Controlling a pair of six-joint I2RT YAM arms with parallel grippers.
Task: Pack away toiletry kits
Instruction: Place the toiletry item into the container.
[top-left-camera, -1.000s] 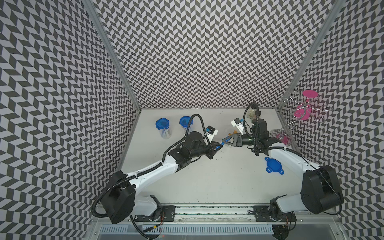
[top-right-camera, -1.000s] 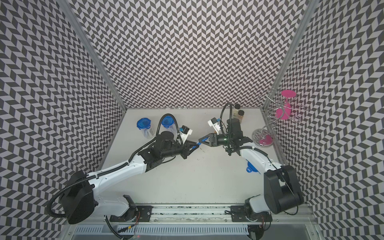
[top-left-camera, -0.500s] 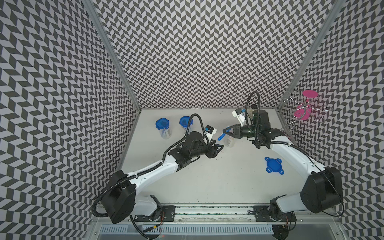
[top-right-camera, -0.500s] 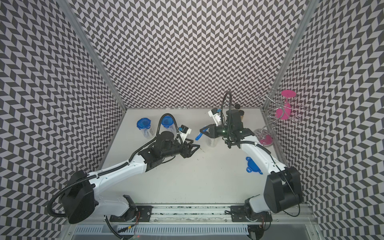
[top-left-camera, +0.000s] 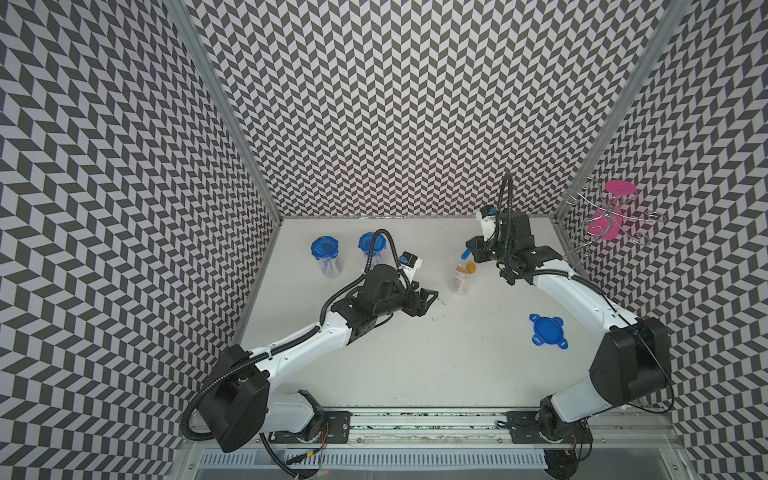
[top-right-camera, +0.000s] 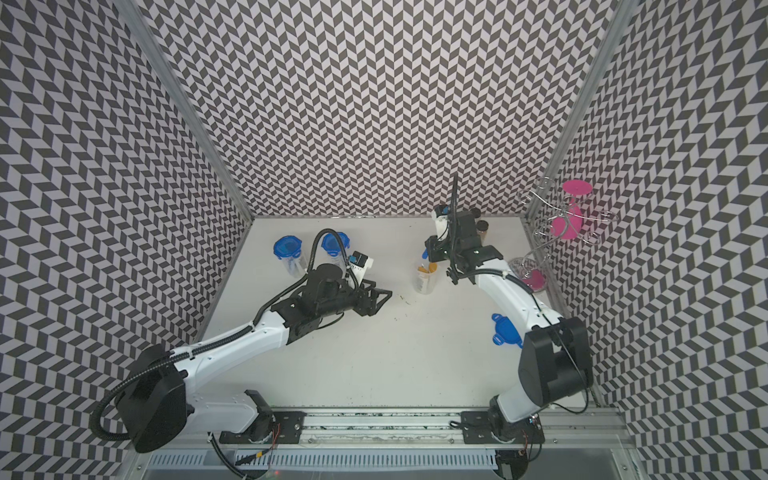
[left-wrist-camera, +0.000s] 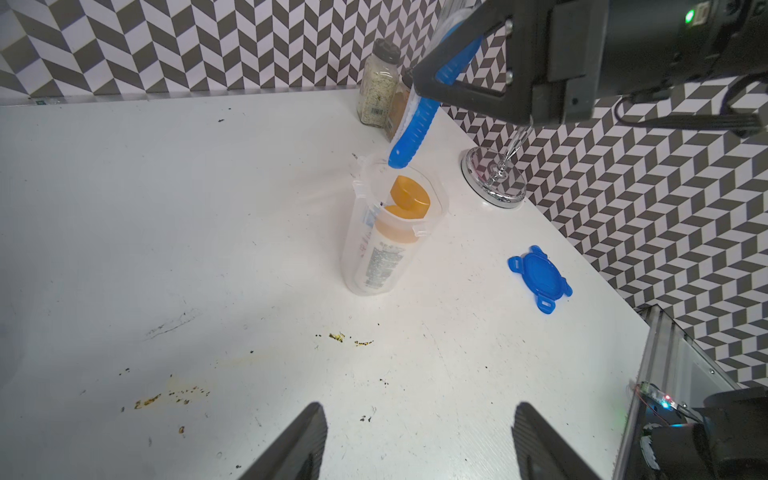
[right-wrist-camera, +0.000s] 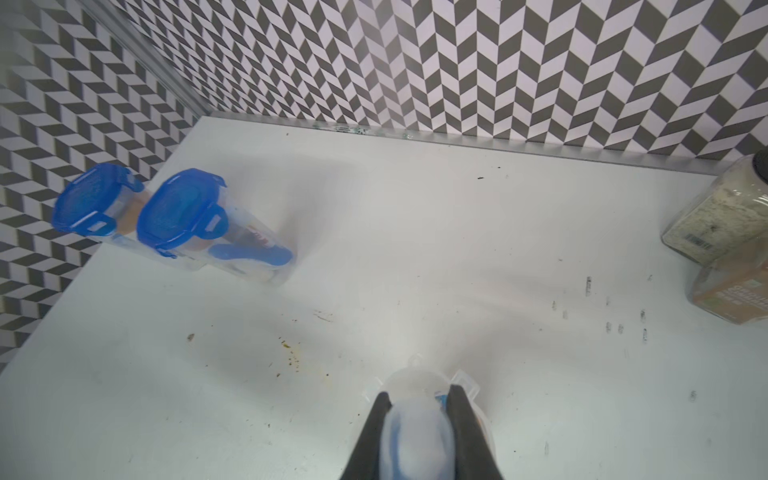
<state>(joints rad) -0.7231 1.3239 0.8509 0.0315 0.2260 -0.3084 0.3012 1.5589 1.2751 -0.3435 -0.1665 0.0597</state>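
Right gripper (right-wrist-camera: 419, 399) clamps a blue plastic toothbrush (left-wrist-camera: 413, 133), tilted, its lower end just over the mouth of an open clear plastic cup (left-wrist-camera: 374, 266) standing upright on the white table (left-wrist-camera: 166, 208). A white tube with a gold cap (left-wrist-camera: 409, 201) leans inside the cup. Near it, the left gripper (left-wrist-camera: 419, 415) hangs spread and empty. A loose blue four-tab lid (left-wrist-camera: 539, 277) lies flat beyond. Two lidded clear cups (right-wrist-camera: 183, 212) stand side by side near the left wall.

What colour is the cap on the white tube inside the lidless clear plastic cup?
The cap is golden orange, clearest in the left wrist view.
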